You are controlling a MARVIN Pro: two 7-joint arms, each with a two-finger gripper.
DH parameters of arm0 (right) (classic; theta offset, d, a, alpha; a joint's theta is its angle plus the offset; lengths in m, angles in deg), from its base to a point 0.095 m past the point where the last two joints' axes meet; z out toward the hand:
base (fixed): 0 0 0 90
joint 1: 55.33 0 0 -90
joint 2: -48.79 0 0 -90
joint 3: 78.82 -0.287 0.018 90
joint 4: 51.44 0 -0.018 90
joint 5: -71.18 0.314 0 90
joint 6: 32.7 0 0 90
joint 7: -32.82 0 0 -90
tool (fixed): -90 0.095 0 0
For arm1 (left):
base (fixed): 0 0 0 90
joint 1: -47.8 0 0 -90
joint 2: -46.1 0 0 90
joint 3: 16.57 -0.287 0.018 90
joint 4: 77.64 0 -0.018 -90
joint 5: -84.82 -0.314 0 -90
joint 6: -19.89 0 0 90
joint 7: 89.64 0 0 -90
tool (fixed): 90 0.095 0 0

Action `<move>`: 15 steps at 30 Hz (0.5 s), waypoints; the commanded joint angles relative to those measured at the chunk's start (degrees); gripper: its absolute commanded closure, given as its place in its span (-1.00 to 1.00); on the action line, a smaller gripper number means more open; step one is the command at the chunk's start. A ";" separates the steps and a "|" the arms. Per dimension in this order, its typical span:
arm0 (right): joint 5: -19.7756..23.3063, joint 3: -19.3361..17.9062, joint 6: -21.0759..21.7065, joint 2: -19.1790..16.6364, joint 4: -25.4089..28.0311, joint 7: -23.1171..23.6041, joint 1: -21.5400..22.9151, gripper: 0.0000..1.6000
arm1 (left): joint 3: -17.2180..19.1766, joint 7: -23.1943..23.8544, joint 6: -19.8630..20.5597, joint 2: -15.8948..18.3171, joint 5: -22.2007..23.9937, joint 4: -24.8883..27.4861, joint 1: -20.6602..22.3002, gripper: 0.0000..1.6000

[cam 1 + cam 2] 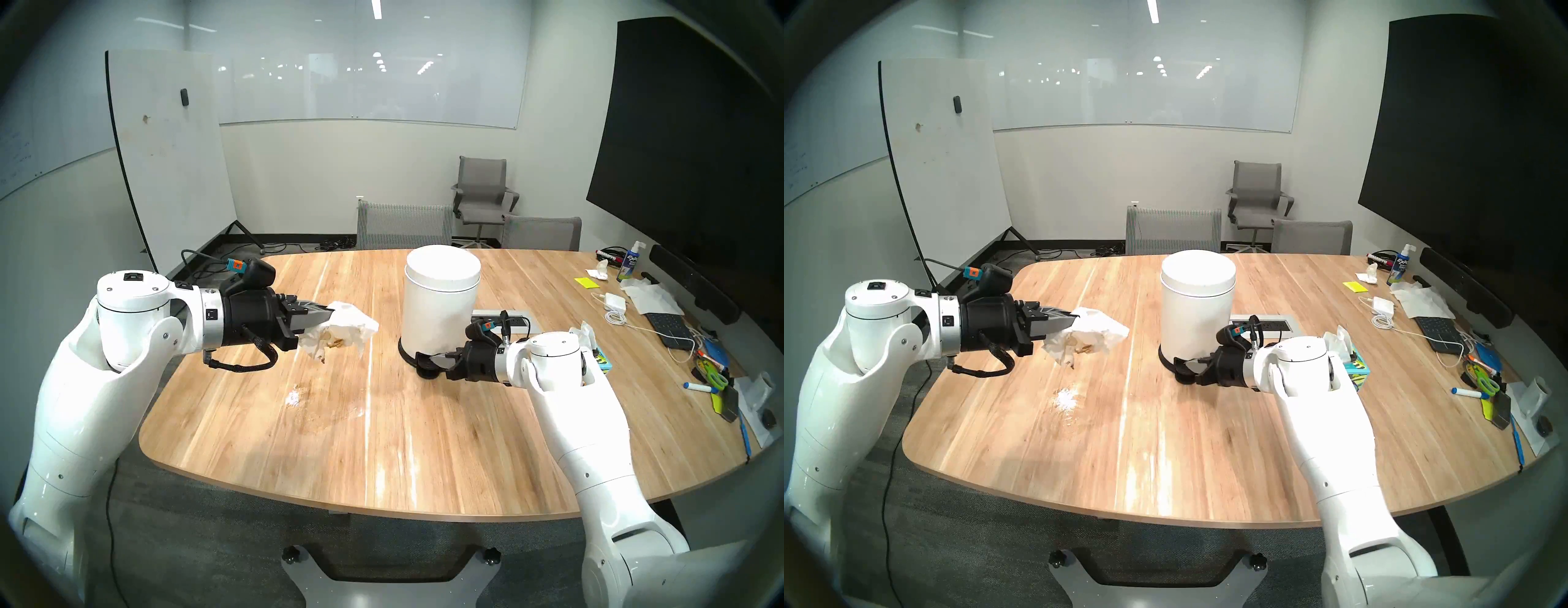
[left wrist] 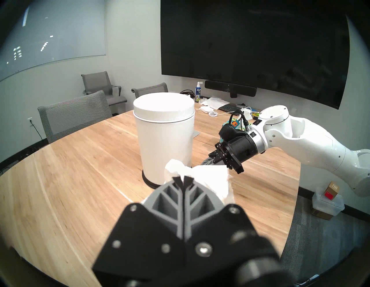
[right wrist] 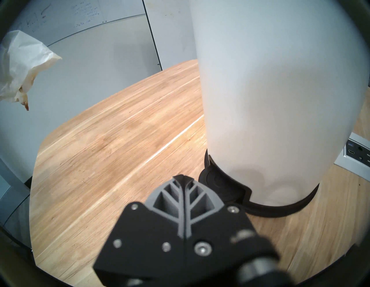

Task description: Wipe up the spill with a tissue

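Your left gripper is clamped on a crumpled white tissue, holding it in the air above the table, to the left of the white bin. You can see brown stains and a small dark drip at the tissue's lower edge. From the left wrist view, the two fingers sit pressed together with the tissue bunched over their tips.

Your right gripper has its jaws fully together and holds nothing. It is low, its tips just beside the bin's black foot pedal; you cannot tell whether they touch it. The bin stands upright with its lid down.

Look for the spill on the bare wood below and nearer than the tissue: what shows is a faint wet smear with whitish flecks, well apart from the bin.

Clutter lies along the table's far right edge, away from both arms.
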 commanded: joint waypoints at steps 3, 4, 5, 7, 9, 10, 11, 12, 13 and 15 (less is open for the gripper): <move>0.10 0.34 0.00 0.01 -0.18 0.47 1.28 1.00 | 0.44 0.02 -0.13 -0.14 0.20 0.96 0.22 1.00; 0.11 0.36 0.01 0.00 -0.20 0.47 1.24 1.00 | 0.47 -0.01 -0.12 -0.15 0.20 1.00 0.17 1.00; 0.08 0.37 0.09 -0.01 -0.20 0.44 1.16 1.00 | 0.50 -0.04 -0.12 -0.17 0.20 1.06 0.11 1.00; 0.04 0.33 0.12 -0.03 -0.23 0.39 1.02 1.00 | 0.54 -0.05 -0.15 -0.19 0.20 1.11 0.02 1.00; 0.01 0.26 0.08 -0.07 -0.31 0.35 0.89 1.00 | 0.58 -0.06 -0.17 -0.21 0.21 1.15 -0.06 1.00; 0.01 0.23 0.05 -0.08 -0.35 0.34 0.85 1.00 | 0.61 -0.05 -0.17 -0.21 0.23 1.18 -0.08 1.00; 0.00 0.20 0.06 -0.08 -0.39 0.30 0.80 1.00 | 0.64 -0.05 -0.18 -0.22 0.24 1.22 -0.12 1.00; -0.02 0.18 0.03 -0.08 -0.42 0.29 0.76 1.00 | 0.67 -0.05 -0.18 -0.23 0.24 1.25 -0.16 1.00; -0.04 0.16 0.00 -0.08 -0.47 0.25 0.70 1.00 | 0.72 -0.06 -0.18 -0.23 0.25 1.31 -0.21 1.00; -0.09 0.13 -0.15 -0.07 -0.64 0.15 0.60 1.00 | 0.82 -0.07 -0.14 -0.23 0.29 1.42 -0.31 1.00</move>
